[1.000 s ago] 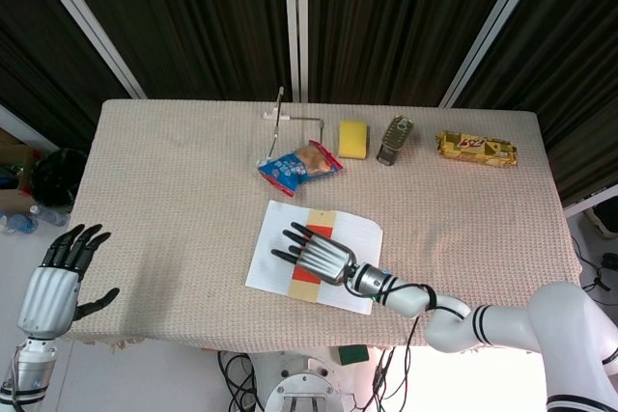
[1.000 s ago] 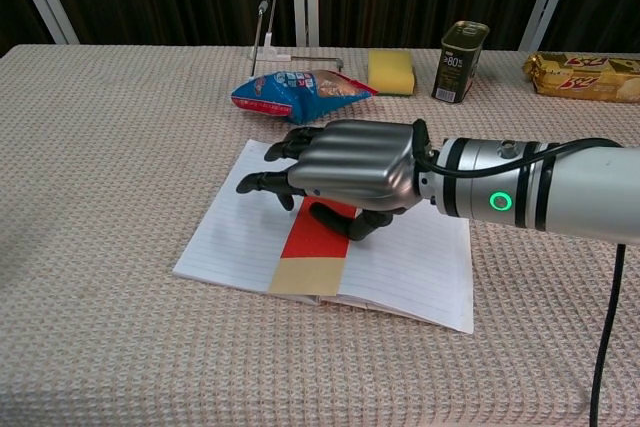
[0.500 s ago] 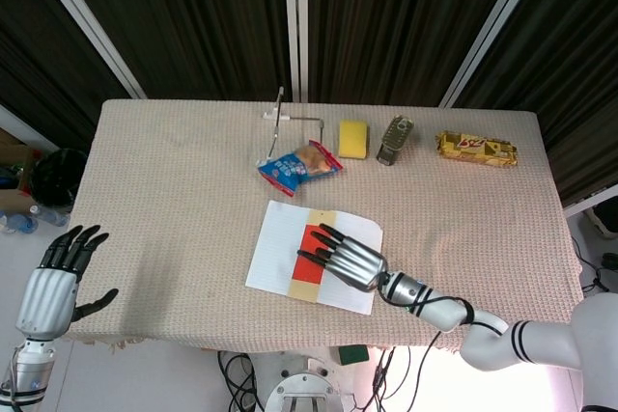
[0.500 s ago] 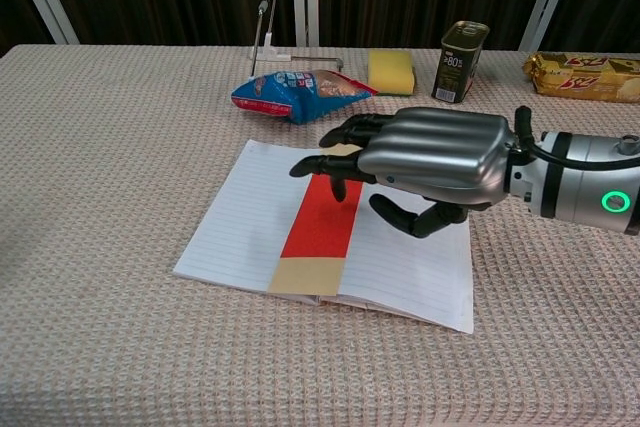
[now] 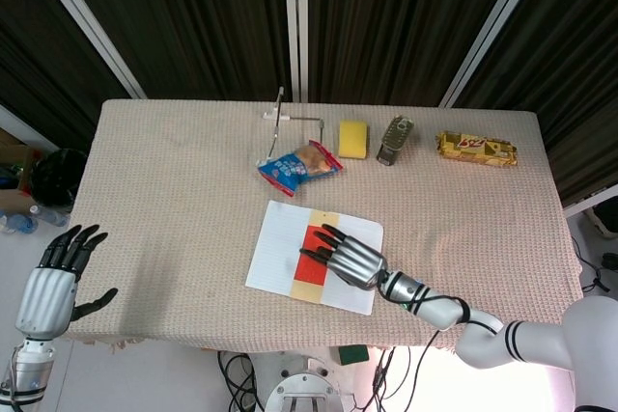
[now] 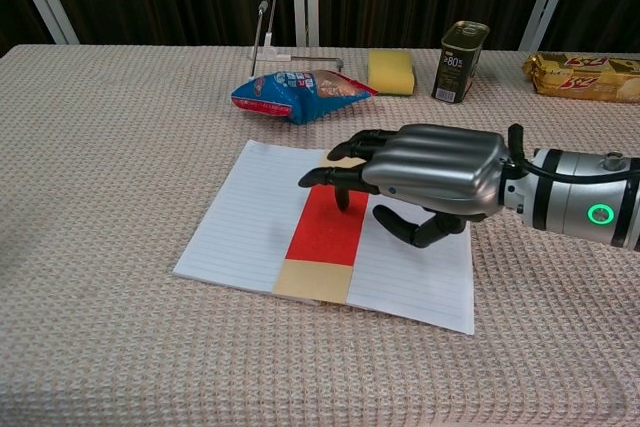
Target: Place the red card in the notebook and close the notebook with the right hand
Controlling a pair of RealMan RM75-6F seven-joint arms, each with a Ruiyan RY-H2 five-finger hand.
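Observation:
The open notebook [image 5: 280, 253] [image 6: 240, 227] lies flat on the table near the front middle, lined pages up. The red card [image 5: 311, 260] [image 6: 326, 237] lies along its centre fold, over a tan strip. My right hand [image 5: 350, 259] [image 6: 430, 172] hovers palm down over the right page, fingers spread, fingertips [image 6: 340, 185] touching the card's far end. It holds nothing. My left hand [image 5: 53, 282] hangs off the table's left front corner, fingers apart and empty, seen only in the head view.
Along the far side stand a wire stand [image 5: 280, 123], a blue snack bag [image 5: 300, 166] [image 6: 300, 92], a yellow sponge [image 5: 352, 139] [image 6: 391, 71], a tin can [image 5: 393, 139] [image 6: 460, 60] and a gold biscuit pack [image 5: 475, 149] [image 6: 585, 76].
My right hand has slid right off the card's middle to the right page. The card now shows nearly whole, and the right page has settled flatter.

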